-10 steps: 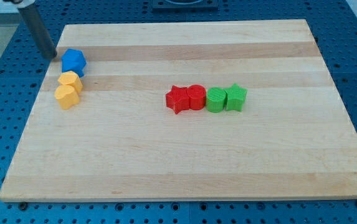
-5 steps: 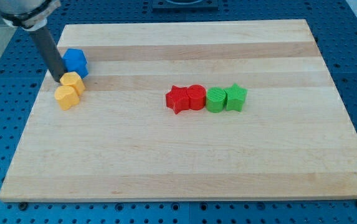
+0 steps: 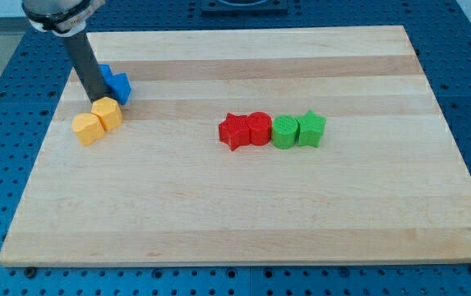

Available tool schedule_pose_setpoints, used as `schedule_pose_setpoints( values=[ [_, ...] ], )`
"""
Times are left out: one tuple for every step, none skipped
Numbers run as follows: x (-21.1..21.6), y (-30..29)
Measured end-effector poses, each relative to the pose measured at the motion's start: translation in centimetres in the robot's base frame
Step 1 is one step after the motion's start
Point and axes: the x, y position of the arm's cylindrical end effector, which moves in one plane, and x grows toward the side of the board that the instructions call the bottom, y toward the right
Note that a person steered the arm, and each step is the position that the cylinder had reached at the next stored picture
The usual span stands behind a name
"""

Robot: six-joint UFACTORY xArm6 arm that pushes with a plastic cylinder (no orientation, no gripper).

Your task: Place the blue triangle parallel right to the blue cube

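A blue block (image 3: 117,84) sits near the board's upper left; my rod hides its left part, so its shape is unclear. My tip (image 3: 94,102) is down on the board, touching the lower blue block's left side and just above two yellow blocks. The nearer yellow block (image 3: 108,113) lies right below the tip. The other yellow block (image 3: 88,128) touches it at the lower left. Two blue blocks show, one at the other's lower right.
A row of blocks lies mid-board: a red star (image 3: 234,131), a red cylinder (image 3: 258,127), a green cylinder (image 3: 284,131) and a green star (image 3: 310,127). The wooden board (image 3: 243,205) rests on a blue perforated table.
My tip has moved right and down from the board's left edge. The lower blue block has shifted to the right, and the upper yellow block has shifted right too.
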Motion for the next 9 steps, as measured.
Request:
schedule_pose_setpoints(
  values=[
    [-0.3,0.0],
    [-0.8,0.9],
    [-0.6,2.5],
    [0.7,3.7],
    [1.2,5.1],
    [1.0,5.4],
    [0.5,5.4],
    [-0.1,5.4],
    [-0.5,5.4]
  ],
)
